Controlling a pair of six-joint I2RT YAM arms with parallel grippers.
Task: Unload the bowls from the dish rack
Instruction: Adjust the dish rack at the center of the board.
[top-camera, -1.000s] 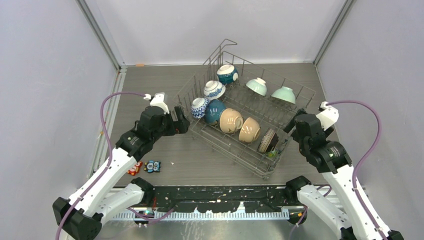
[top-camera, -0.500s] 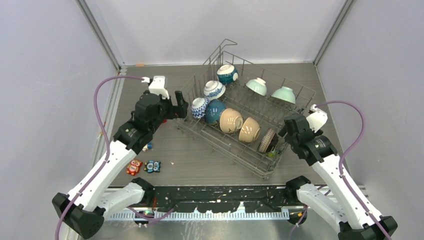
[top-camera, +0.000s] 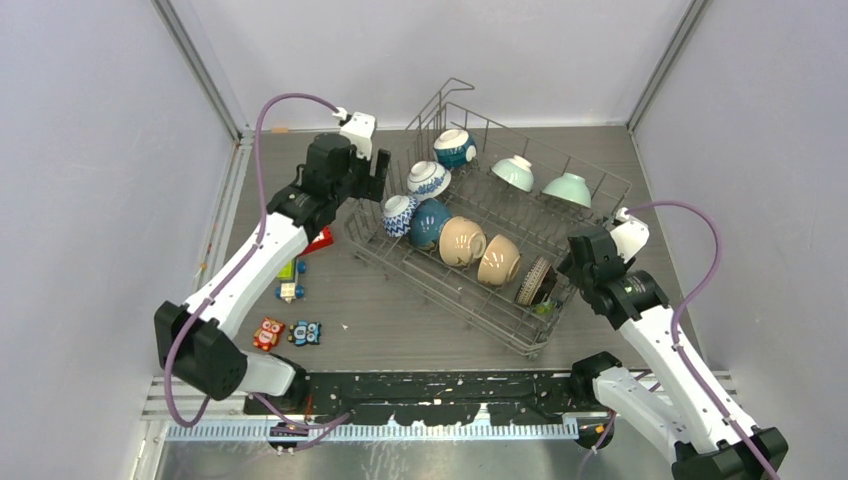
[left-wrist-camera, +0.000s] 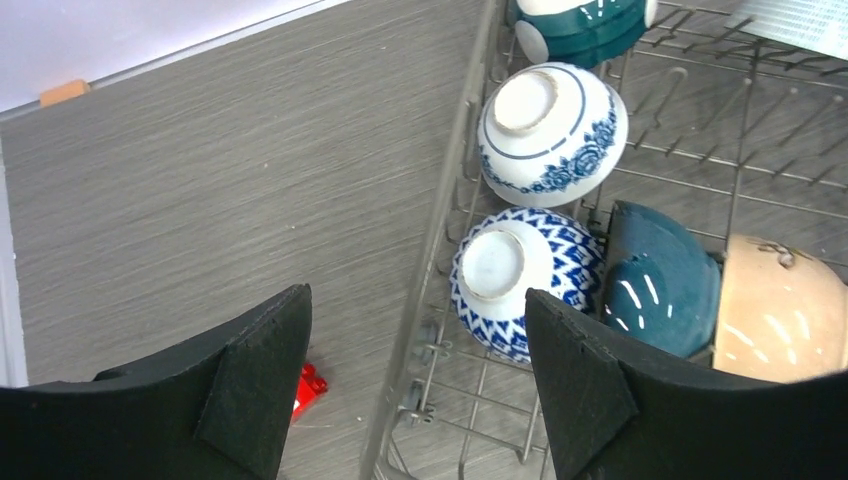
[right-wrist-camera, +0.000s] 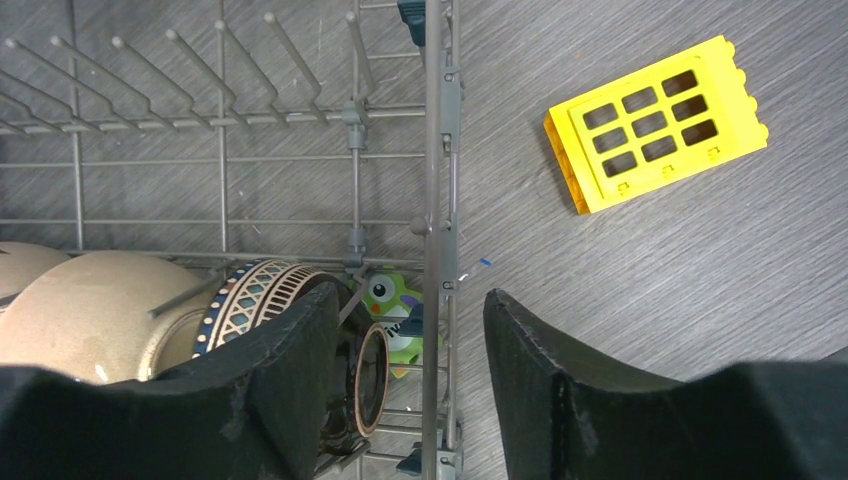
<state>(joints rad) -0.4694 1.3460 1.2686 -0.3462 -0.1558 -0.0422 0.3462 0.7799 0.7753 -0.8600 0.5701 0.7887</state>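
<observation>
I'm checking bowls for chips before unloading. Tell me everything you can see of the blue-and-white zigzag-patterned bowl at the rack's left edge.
The zigzag bowl is small, round, glazed ceramic: white with dark-blue zigzag diamonds and a plain white foot ring. It lies tipped, foot toward the wrist camera, mouth hidden, in the dish rack against its left wire wall. The dark teal bowl seems to touch its right side. No chips show.

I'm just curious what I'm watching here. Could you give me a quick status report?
Left end effector open, empty. Right end effector open over dish rack wall. Nine bowls inside. Green owl toy beside brown bowl.
</observation>
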